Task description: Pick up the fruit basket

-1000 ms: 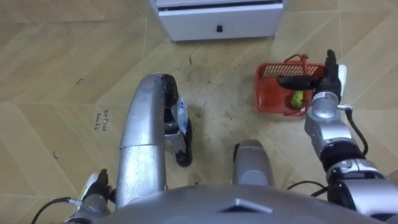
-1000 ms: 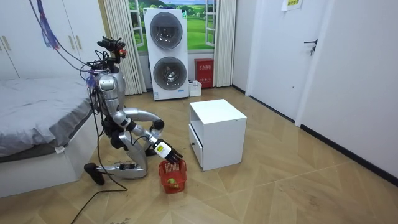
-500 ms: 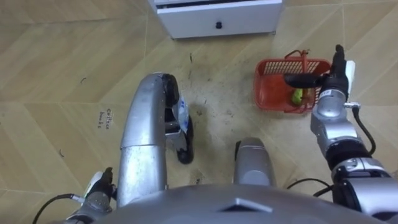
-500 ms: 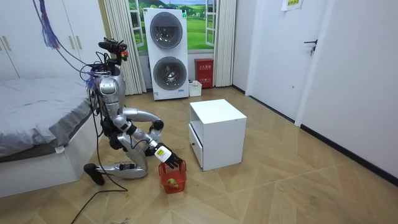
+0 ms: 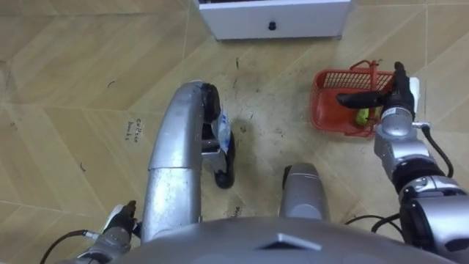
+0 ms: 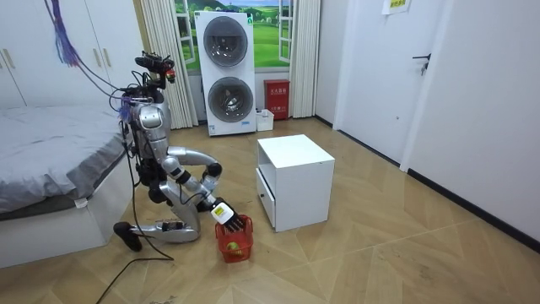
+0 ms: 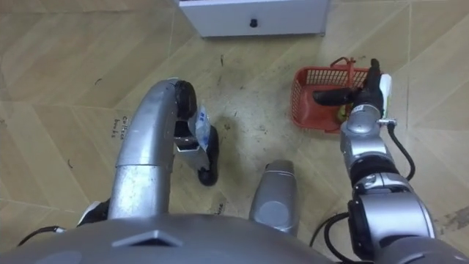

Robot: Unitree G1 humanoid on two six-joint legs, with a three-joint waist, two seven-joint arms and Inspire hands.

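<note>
In the left eye view, looking down, we see the red fruit basket (image 5: 333, 103) on the wooden floor (image 5: 66, 88) in the upper right of the frame, with a yellow-green fruit (image 5: 361, 115) lying inside near its right wall. The right hand (image 5: 393, 94) comes up from the lower right and sits at the basket's right edge. Its fingers point straight toward the top of the frame and its thumb reaches left across the basket's open top. The hand is spread wide and, as far as we can see, grips nothing. At the top edge is the front of a white cabinet (image 5: 272, 16) with a small dark knob on its drawer. The left hand (image 5: 117, 223) shows at the lower left corner, and we cannot tell how it is held. The right eye view gives the same scene with the basket nearer the middle of the upper right, the fruit half hidden behind the wrist. The room view adds what the eye views leave out. There the robot kneels low on the floor beside a bed (image 6: 51, 160) at the room view's left, its right arm stretched down to the basket, which stands on the floor just in front of the cabinet. A stacked washer and dryer (image 6: 226, 72) stands against the back wall, and a closed door (image 6: 380, 67) is at the right.
</note>
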